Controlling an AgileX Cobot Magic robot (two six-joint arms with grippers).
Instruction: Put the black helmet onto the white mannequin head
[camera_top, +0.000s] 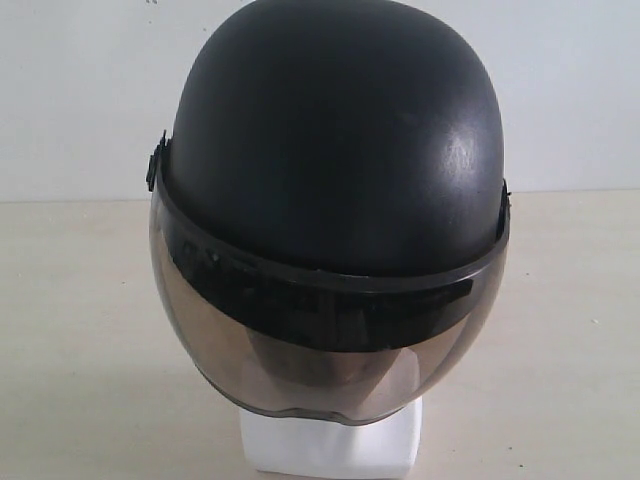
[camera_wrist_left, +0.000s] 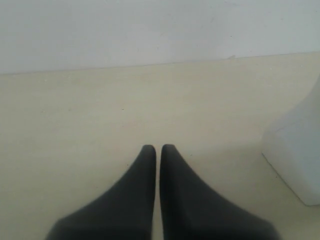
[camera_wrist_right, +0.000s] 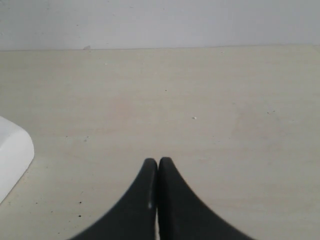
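Mid-frame, the matte black helmet (camera_top: 335, 140) is capping the white mannequin head (camera_top: 330, 450).
Tapered tips pinched together, left hand (camera_wrist_left: 158, 149) and right hand (camera_wrist_right: 158, 161) are pointing along the desk (camera_wrist_right: 200, 100).

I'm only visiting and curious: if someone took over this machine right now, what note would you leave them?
Left claw: shut, empty, low over the table, beside the base of the white mannequin head.
Right claw: shut, empty, also near that base.
Black helmet: sits on the head, visor down in front; only the base shows beneath.
Done: helmet appears placed, neither claw touching it.
Left: probably just confirm it sits straight.
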